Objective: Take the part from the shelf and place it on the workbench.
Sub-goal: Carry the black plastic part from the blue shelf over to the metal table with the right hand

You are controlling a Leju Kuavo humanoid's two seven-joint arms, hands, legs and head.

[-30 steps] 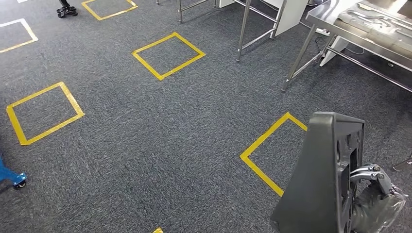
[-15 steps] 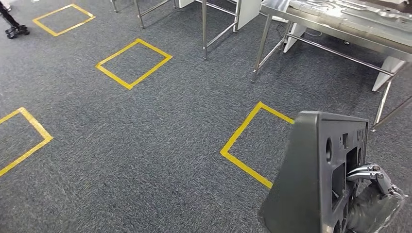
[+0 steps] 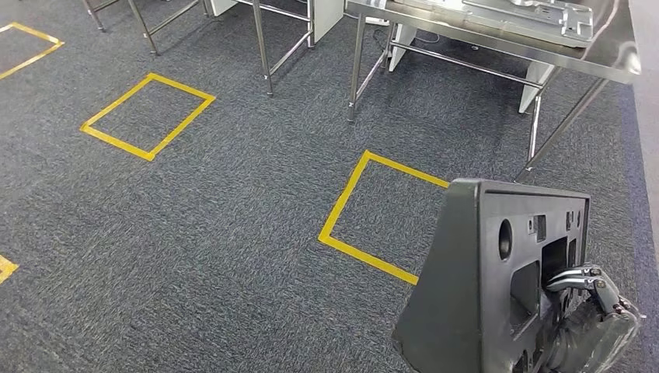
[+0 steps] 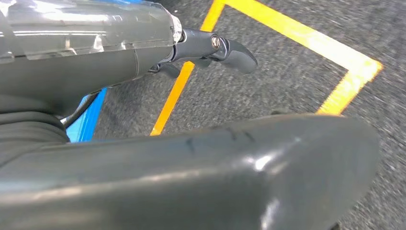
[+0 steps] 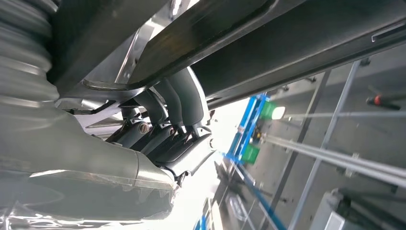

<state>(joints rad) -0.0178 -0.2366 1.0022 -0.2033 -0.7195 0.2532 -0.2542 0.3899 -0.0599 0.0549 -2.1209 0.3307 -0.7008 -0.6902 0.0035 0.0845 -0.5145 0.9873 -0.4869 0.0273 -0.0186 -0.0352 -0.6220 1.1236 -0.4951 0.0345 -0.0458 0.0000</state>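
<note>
The part is a large dark grey moulded panel with cut-outs, standing upright at the lower right of the head view. My right hand grips it at its right side, with the fingers hooked through an opening. In the right wrist view the fingers curl around an edge of the part. The steel workbench stands at the far right with flat metal pieces on it. My left hand hangs above the carpet holding nothing, with one finger stretched out.
Yellow tape squares mark the grey carpet. Steel table legs and a cross bar stand beyond the nearest square. A blue object lies on the floor by a yellow line.
The camera has turned, so the floor squares slid left and the workbench came closer into view. The part stays upright in my right hand.
</note>
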